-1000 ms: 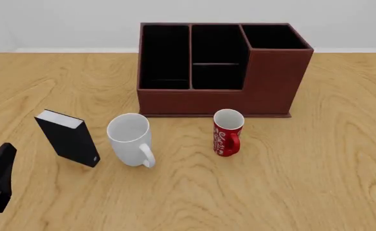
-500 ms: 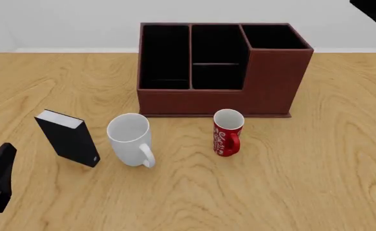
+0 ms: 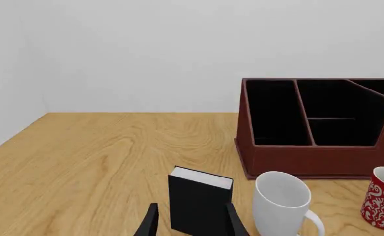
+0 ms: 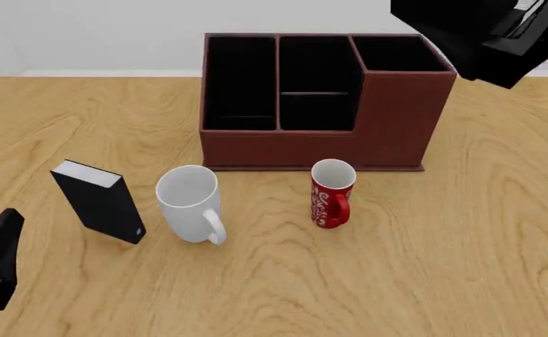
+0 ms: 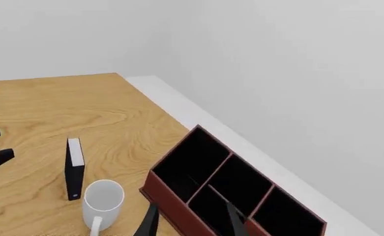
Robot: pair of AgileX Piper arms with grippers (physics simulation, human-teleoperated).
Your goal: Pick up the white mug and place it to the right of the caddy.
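The white mug stands upright on the table in front of the caddy's left part, its handle towards the near side. It also shows in the left wrist view and the right wrist view. The caddy is a large reddish-brown box with black compartments at the back middle; it also shows in both wrist views. My left gripper is open and empty, low at the near left, well short of the mug. My right gripper is open and empty, high over the caddy's back right corner.
A red mug with white swirls stands in front of the caddy's right part. A small black slab box stands left of the white mug, straight ahead of my left gripper. My right arm hangs at the top right.
My right arm has come into the front view from the top right and moved left over the caddy's back right corner. The left gripper and all objects have stayed still.
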